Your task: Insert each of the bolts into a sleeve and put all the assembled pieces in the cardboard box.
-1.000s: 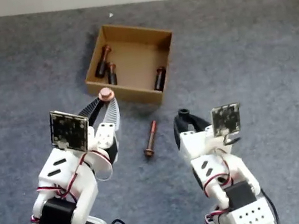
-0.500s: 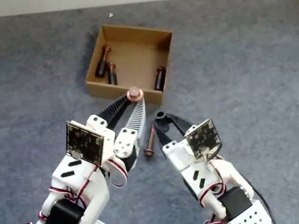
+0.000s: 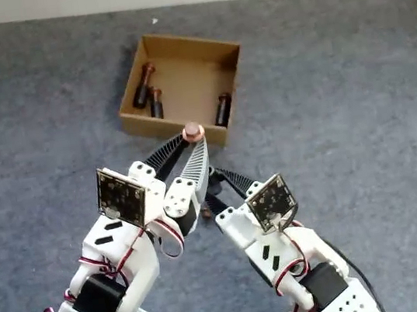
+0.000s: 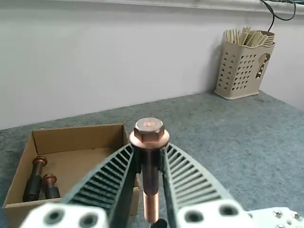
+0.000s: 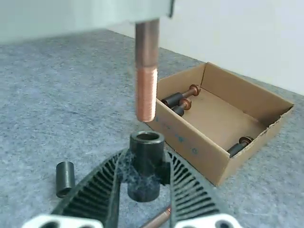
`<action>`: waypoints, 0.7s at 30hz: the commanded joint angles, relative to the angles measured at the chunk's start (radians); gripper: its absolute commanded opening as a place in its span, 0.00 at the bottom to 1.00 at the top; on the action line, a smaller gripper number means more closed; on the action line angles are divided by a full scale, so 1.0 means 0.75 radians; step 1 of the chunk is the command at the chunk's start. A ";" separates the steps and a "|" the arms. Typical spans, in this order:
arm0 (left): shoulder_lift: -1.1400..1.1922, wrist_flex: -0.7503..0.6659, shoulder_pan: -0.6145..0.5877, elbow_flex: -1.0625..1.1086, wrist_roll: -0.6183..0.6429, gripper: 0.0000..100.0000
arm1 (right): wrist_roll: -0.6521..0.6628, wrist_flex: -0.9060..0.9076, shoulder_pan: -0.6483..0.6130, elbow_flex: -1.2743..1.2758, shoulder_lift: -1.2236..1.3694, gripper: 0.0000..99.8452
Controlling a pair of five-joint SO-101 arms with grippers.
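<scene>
The left gripper [image 4: 150, 151] grips a copper bolt [image 4: 151, 190] upright, with the head above its fingertips. Just under the bolt's thread, not touching it, the right gripper [image 5: 146, 156] clamps a black sleeve [image 5: 145, 183] upright. The cardboard box [image 5: 190, 142] stands beyond both grippers.

Copper bolt [image 4: 151, 194] upright, head up, clamped in left pincer [image 4: 149, 151]. Threaded tip just above black sleeve [image 5: 147, 142], upright in right pincer [image 5: 146, 161]. Second bolt [image 5: 159, 218] and spare sleeve [image 5: 65, 178] on desk. Cardboard box [image 3: 165, 127] holds three assembled pieces [image 3: 143, 86].
</scene>
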 commanded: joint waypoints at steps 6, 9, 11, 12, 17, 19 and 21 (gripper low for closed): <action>-0.017 -0.045 0.075 0.048 0.018 0.01 | 0.012 -0.126 -0.013 0.144 -0.030 0.00; -0.017 -0.045 0.093 0.062 0.016 0.01 | 0.012 -0.130 -0.011 0.144 -0.030 0.00; -0.017 -0.045 0.101 0.066 0.016 0.01 | 0.012 -0.130 0.007 0.144 -0.030 0.00; -0.017 -0.045 0.103 0.069 0.016 0.01 | 0.012 -0.130 0.021 0.144 -0.030 0.00; -0.017 -0.043 0.103 0.083 0.016 0.01 | 0.012 -0.136 0.093 0.144 -0.030 0.00; -0.013 -0.012 0.103 0.081 0.016 0.01 | 0.012 -0.185 0.103 0.146 -0.030 0.00; -0.017 0.055 0.103 0.079 0.016 0.06 | 0.012 -0.224 0.116 0.152 -0.030 0.00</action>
